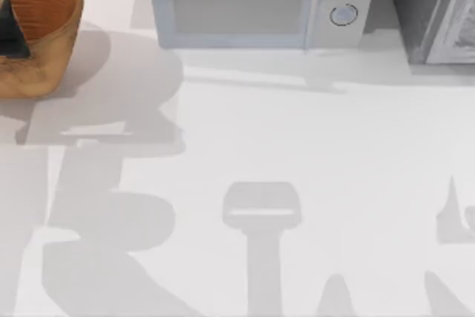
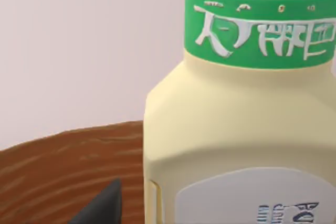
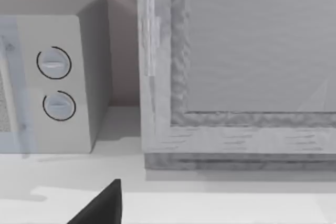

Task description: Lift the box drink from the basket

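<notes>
The box drink (image 2: 236,129) stands close in front of the left wrist camera, pale yellow with a green band near its neck. Behind it runs the brown ribbed wall of the basket (image 2: 52,171). The orange-brown basket (image 1: 52,42) sits at the table's far left corner. My left gripper (image 1: 11,27) reaches down inside it as a dark shape. One dark fingertip (image 2: 102,208) stands a little apart from the drink's side, so the gripper is open. My right arm is parked, and one dark fingertip (image 3: 102,208) of its gripper hangs over the white table.
A white microwave (image 1: 252,1) with two round knobs stands at the back middle. A grey cabinet (image 1: 438,9) fills the back right corner. The white table (image 1: 297,131) carries the arms' shadows.
</notes>
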Robot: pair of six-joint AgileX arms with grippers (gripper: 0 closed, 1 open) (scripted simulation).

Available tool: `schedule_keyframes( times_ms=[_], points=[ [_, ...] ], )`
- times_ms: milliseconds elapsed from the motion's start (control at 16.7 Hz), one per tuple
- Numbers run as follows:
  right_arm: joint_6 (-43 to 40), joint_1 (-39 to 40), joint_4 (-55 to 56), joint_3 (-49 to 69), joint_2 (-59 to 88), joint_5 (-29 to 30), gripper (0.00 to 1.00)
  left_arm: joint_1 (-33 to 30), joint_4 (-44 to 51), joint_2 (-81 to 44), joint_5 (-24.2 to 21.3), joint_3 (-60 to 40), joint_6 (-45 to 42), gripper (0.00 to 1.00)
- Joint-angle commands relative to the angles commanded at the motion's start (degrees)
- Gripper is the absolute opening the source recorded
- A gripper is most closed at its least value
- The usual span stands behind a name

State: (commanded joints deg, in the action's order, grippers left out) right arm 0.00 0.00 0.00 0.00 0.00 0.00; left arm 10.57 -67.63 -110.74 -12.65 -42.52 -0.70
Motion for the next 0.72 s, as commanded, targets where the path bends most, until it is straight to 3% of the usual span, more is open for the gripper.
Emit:
schedule_keyframes(
  times_ms=[720],
  points=[
    [0.00,0.00,0.00,0.00,0.00,0.00,1.00,-0.17,-0.74,-4.72,0.09,-3.90,-0.02,1.00]
  ],
)
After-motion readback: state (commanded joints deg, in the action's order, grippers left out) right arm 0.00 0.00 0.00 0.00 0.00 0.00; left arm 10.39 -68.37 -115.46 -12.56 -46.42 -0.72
